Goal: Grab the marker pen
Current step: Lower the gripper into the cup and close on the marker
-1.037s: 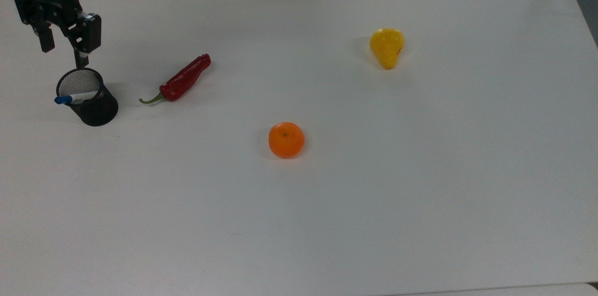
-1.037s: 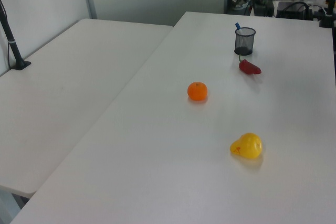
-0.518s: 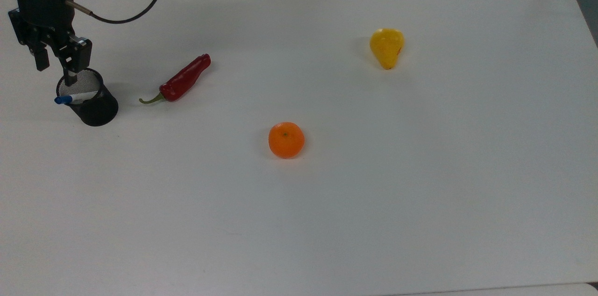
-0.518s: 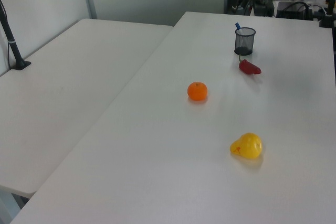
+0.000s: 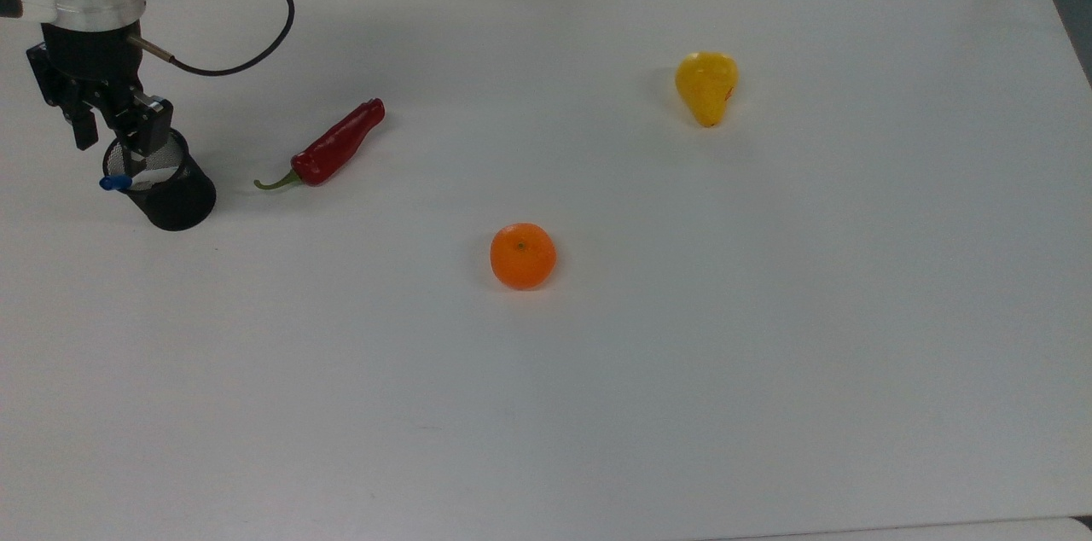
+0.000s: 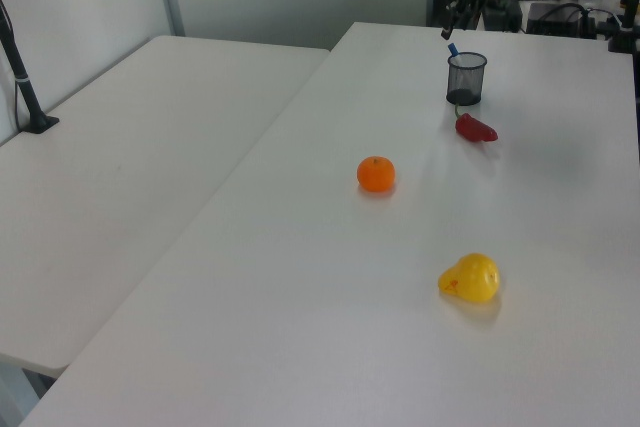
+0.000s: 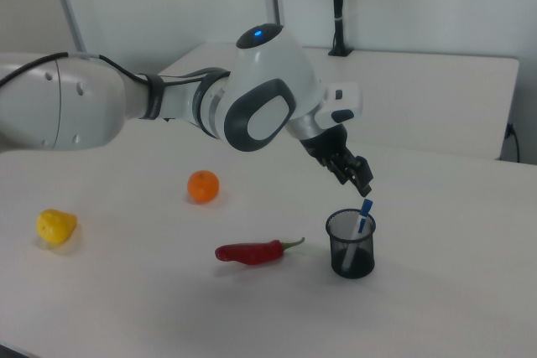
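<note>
- Marker pen [image 5: 128,179] stands leaning inside a black mesh pen cup [image 5: 171,191], its blue cap poking over the rim on the top view's left; the right view shows its [image 7: 362,215] white barrel slanting up out of the cup [image 7: 351,246] with the blue cap on top.
- In the top view the gripper [image 5: 107,140] hangs right over the cup's mouth, fingers spread apart and holding nothing; one finger [image 5: 132,147] overlaps the rim and the other finger [image 5: 84,131] sits outside it, further toward the top view's left.
- The right view shows what the top view cannot: the gripper [image 7: 362,183] is above the pen's cap, just short of it, with the big white arm [image 7: 168,106] reaching in from the right view's left.
- In the left view the cup [image 6: 466,78] and pen [image 6: 452,50] are small at the table's far end, and the gripper [image 6: 447,22] above them blends into dark clutter, hard to make out.
- The pen's lower part is hidden by the mesh in every view, and the arm is cut off by the top view's upper edge.
- Count on the white table [image 5: 682,353]: one marker pen, one cup, one red chili [image 5: 328,147], one orange [image 5: 522,255], one yellow pear [image 5: 706,85].
- The chili lies near the cup; the orange and pear are well apart from it.
- The left view adds a second white table [image 6: 120,167] alongside.
</note>
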Robot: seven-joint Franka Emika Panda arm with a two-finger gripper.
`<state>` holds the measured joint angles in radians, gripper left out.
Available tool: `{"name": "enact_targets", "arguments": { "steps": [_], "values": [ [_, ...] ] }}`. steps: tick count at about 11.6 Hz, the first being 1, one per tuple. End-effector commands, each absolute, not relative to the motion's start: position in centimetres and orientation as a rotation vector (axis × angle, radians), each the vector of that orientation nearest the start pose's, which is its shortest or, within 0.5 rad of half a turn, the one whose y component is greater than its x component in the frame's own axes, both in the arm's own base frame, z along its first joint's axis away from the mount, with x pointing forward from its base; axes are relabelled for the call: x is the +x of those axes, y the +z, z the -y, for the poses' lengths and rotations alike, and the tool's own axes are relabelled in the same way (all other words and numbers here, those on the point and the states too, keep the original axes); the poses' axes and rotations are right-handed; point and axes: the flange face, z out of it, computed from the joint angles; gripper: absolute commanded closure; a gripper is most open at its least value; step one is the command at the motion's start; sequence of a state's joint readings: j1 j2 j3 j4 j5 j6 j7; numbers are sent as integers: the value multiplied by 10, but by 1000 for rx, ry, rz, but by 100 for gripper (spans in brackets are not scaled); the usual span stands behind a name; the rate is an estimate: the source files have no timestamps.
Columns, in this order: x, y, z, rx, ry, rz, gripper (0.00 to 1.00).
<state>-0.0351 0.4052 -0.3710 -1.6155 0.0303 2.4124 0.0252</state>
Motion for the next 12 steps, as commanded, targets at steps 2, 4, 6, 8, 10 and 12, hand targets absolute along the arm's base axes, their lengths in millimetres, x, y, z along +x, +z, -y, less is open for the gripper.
{"name": "enact_targets", "arguments": {
  "steps": [2, 4, 6, 8, 10, 12],
  "values": [
    [660, 429, 246, -3245, -685, -607, 40],
    [661, 427, 250, -3257, -716, -598, 40],
    [662, 416, 253, -3278, -697, -589, 40],
    [663, 409, 254, -3309, -677, -561, 40],
    [663, 402, 255, -3320, -659, -553, 45],
    [664, 399, 255, -3335, -650, -523, 50]
  ]
}}
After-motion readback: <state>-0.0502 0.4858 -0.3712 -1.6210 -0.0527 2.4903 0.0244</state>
